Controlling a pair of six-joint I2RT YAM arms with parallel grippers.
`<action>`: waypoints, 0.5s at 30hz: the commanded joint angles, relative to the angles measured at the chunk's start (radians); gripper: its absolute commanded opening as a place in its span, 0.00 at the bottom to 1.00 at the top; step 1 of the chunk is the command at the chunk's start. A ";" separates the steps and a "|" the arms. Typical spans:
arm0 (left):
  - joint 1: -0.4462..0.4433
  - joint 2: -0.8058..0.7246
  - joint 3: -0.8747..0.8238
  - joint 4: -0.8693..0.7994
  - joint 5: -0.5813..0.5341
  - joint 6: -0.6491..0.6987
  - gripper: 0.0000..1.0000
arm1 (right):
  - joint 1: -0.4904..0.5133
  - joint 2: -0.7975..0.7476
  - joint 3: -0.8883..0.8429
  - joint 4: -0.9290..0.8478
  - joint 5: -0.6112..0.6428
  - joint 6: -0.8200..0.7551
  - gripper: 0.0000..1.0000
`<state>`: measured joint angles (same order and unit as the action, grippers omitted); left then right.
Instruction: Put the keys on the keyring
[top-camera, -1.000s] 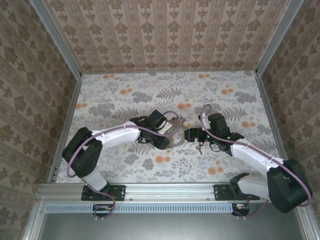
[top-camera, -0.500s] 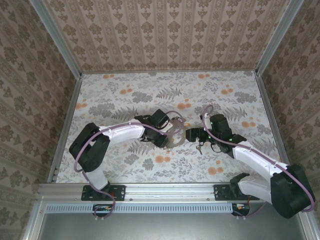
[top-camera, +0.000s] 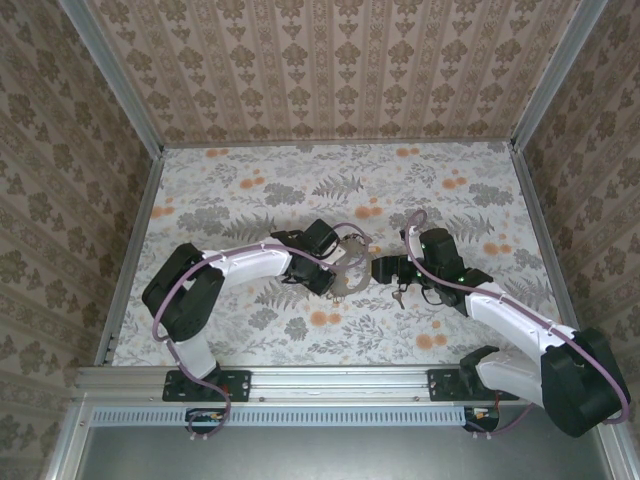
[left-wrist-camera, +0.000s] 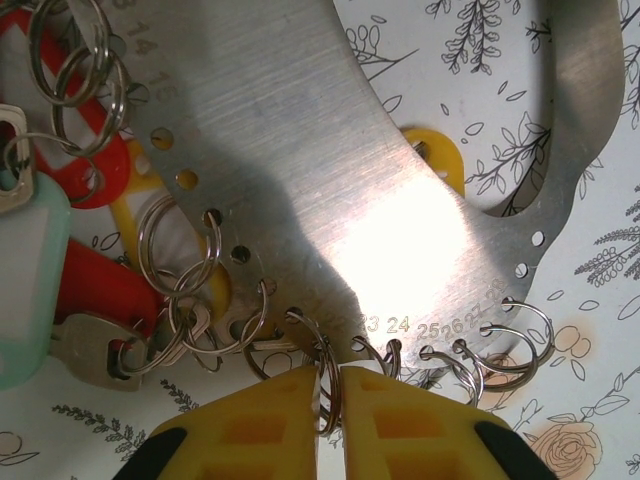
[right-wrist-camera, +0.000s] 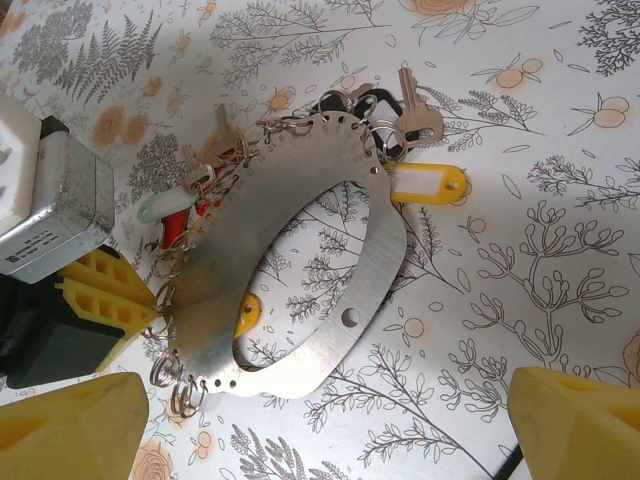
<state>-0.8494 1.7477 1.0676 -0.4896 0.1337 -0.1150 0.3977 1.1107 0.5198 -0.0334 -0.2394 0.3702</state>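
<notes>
Steel keyring (left-wrist-camera: 300, 170) at left pincer (left-wrist-camera: 330, 378) tips

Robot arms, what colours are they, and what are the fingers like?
Both arms, the left arm and the right arm, have white links with chunky black joints. A thin lilac cable loops along each. The fingers are bright yellow, blocky plastic with moulded hollows.

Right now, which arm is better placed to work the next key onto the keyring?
Left, likely. The left gripper is pinched on a small split ring at the numbered edge of the keyring. The right gripper hangs wide open above the keyring, holding nothing.
</notes>
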 joint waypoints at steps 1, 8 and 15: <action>0.007 0.015 0.017 -0.017 0.003 0.020 0.14 | 0.001 -0.010 0.003 -0.018 0.018 -0.010 0.94; 0.022 -0.074 0.019 -0.045 0.042 0.014 0.00 | 0.002 -0.040 0.002 -0.021 0.014 -0.029 0.94; 0.122 -0.258 0.024 -0.081 0.259 -0.018 0.00 | 0.007 -0.151 -0.019 0.034 -0.093 -0.089 0.92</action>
<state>-0.7658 1.5719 1.0698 -0.5358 0.2638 -0.1116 0.3977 1.0183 0.5182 -0.0311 -0.2665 0.3206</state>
